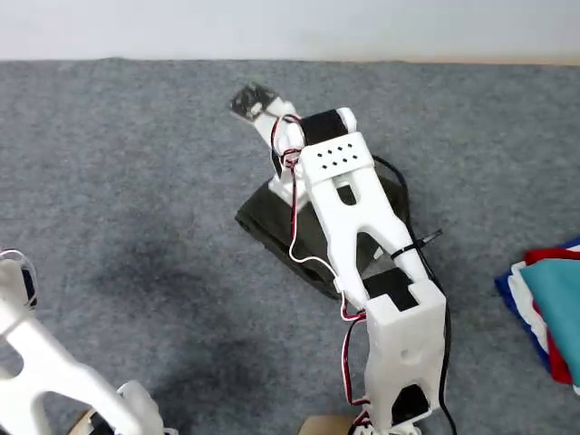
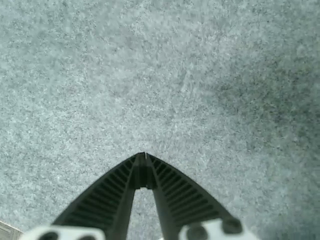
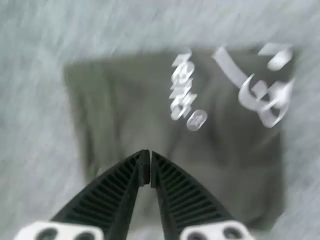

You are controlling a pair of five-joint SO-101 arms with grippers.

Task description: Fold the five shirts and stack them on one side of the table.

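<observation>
- The grey felt-covered table [image 1: 136,181] bears everything; the shirts lie at its middle and its right edge.
- The white right arm [image 1: 349,208] stretches from the near edge over the middle of the table, above the folded shirt.
- The dark olive folded shirt [image 3: 130,110] lies flat as a neat rectangle at the middle, partly under that arm. It looks finished, so the step in hand is probably moving it to the pile.
- The stack of folded shirts [image 1: 553,299], with blue, white, red and teal layers, sits at the right edge, well apart from the olive one.
- The white left arm [image 1: 36,362] stands at the near left.
- The right gripper [image 3: 145,157] hovers over the olive shirt, clenched on nothing. The next move likely calls for parting the jaws and pinching all layers at one edge.
- The left gripper [image 2: 145,159] is clenched too, empty, over bare felt.
- The white print [image 3: 185,95] on the olive shirt is too smeared to read.
</observation>
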